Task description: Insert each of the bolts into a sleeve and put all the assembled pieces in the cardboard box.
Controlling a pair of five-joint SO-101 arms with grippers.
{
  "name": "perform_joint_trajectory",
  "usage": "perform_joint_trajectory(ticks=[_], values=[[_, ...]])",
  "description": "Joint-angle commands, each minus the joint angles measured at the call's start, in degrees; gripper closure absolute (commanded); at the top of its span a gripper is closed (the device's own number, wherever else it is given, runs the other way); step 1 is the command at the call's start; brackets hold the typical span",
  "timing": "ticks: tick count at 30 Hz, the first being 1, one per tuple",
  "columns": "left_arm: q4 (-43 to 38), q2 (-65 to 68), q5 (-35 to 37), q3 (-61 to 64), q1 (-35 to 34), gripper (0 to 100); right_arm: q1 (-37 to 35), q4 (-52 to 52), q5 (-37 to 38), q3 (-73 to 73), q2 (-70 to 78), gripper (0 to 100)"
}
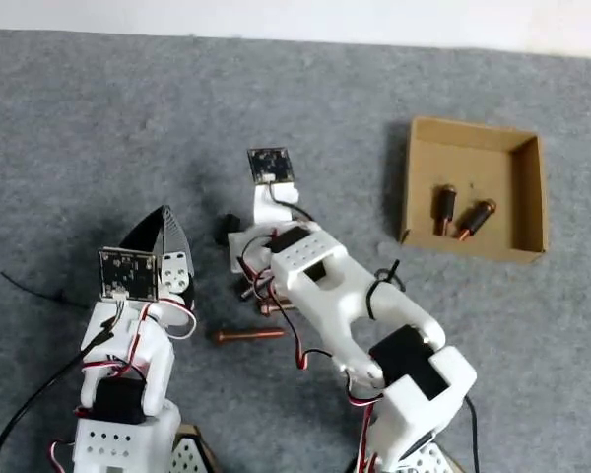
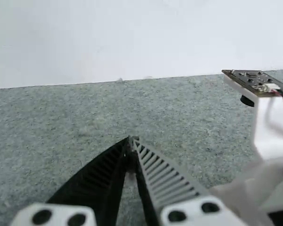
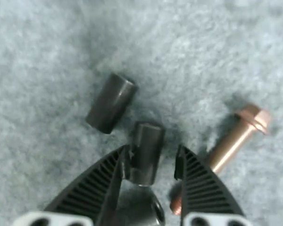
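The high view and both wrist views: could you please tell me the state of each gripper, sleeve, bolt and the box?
left gripper: shut, empty.
right gripper: open, fingers either side of one sleeve.
straddled sleeve: lying, not clamped.
other sleeve: lying loose beside it.
bolt: lying bare, not inserted.
cardboard box: open.
assembled pieces: two, lying in the box.

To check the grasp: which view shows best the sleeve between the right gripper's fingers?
Right wrist view: the sleeve lies plain inside the open right gripper. High view: the right arm covers it. Left wrist view faces away.
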Motion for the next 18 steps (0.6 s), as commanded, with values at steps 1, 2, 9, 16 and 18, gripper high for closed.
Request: perform_joint_trajectory(ticks=[1, 2, 9, 16, 18], values=[[-1.14, -0.66, 0.35, -0.40, -0.22, 99, 0.66, 0.92, -0.44, -1.98, -0.40, 86.0], [-1.14, -0.66, 0.35, -0.40, -0.22, 99, 0.66, 0.92, -0.44, -1.98, -0.40, 86.0], [-1.05, -0.66, 0.35, -0.40, -0.22, 99, 0.66, 0.92, -0.09, -2.07, -0.31, 86.0], [-1.05, -0.66, 0.35, -0.40, -0.22, 99, 1.10, 1.27, 4.84, -4.97, 1.54, 86.0], [-1.05, -0.66, 0.35, -0.40, -0.22, 99, 1.45, 1.36, 5.01, -6.64, 4.00, 86.0]])
